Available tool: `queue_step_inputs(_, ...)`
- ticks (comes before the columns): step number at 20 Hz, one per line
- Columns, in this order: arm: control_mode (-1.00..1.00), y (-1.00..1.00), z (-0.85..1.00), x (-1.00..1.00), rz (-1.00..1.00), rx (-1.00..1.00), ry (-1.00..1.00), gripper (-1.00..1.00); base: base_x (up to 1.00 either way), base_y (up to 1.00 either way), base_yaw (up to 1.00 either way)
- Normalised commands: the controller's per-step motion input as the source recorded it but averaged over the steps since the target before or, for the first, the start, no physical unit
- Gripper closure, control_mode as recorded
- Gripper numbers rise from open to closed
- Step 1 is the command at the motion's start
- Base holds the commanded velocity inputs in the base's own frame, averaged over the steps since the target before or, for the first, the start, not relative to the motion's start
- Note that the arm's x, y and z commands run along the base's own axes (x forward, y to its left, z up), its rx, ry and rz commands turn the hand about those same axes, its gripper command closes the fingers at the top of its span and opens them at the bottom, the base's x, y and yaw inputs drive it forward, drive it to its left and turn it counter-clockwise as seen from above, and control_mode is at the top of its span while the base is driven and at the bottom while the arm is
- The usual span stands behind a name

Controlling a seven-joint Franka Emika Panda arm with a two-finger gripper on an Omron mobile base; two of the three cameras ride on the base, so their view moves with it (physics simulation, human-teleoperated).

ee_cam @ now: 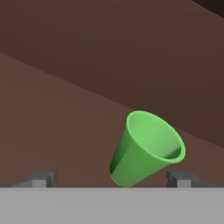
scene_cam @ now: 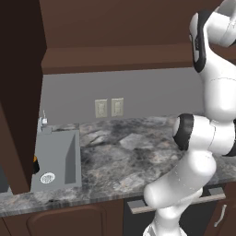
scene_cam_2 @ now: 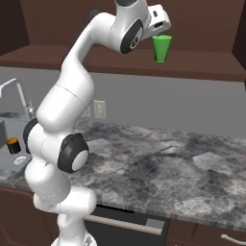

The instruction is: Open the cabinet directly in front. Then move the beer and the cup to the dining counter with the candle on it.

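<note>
Left base view
Cabinet: you see the dark brown cabinet point(scene_cam: 115, 41) overhead, its door point(scene_cam: 18, 92) swung open along the left edge, reaching down in front of the sink.
Worktop: the grey marbled worktop point(scene_cam: 120, 156) runs up to the grey wall; its front edge lies just ahead of the arm.
Sink: the grey sink point(scene_cam: 57, 156) sits at the worktop's left end; a black-and-orange cylinder point(scene_cam: 35, 165) peeks out at its left side, half hidden by the door.

Right base view
Cup: the bright green tapered cup point(scene_cam_2: 162, 48) stands upright on the cabinet's shelf point(scene_cam_2: 192, 67), near the shelf's front edge, wide mouth up.
Gripper: you find the gripper point(scene_cam_2: 161, 20) at the cup's upper left, close to its rim; contact cannot be judged here.
Open room: bare shelf extends to the cup's right.

Hand view
Cup look: plain green, empty inside, shown tilted by the camera's roll.
Pincer: the two dark fingertips point(ee_cam: 41, 178) stand spread wide, one to either side of the cup's narrow base, pinching nothing.
Surroundings: brown cabinet boards lie behind the cup.
</note>
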Motion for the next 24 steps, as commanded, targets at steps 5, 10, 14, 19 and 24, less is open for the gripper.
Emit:
queue_step_inputs(5, -1.00, -0.01, -0.05, 0.18, 0.00, 0.00, 0.00, -1.00, 0.00, 0.00, 0.00)
queue_step_inputs(10, -1.00, -0.04, -0.07, 0.15, 0.00, 0.00, 0.00, -1.00, 0.00, 0.00, 0.00)
queue_step_inputs(14, -1.00, -0.06, -0.11, 0.10, 0.00, 0.00, 0.00, -1.00, 0.00, 0.00, 0.00)
queue_step_inputs(19, -1.00, -0.08, -0.03, 0.16, 0.00, 0.00, 0.00, -1.00, 0.00, 0.00, 0.00)
queue_step_inputs(24, -1.00, -0.07, 0.00, 0.25, 0.00, 0.00, 0.00, -1.00, 0.00, 0.00, 0.00)
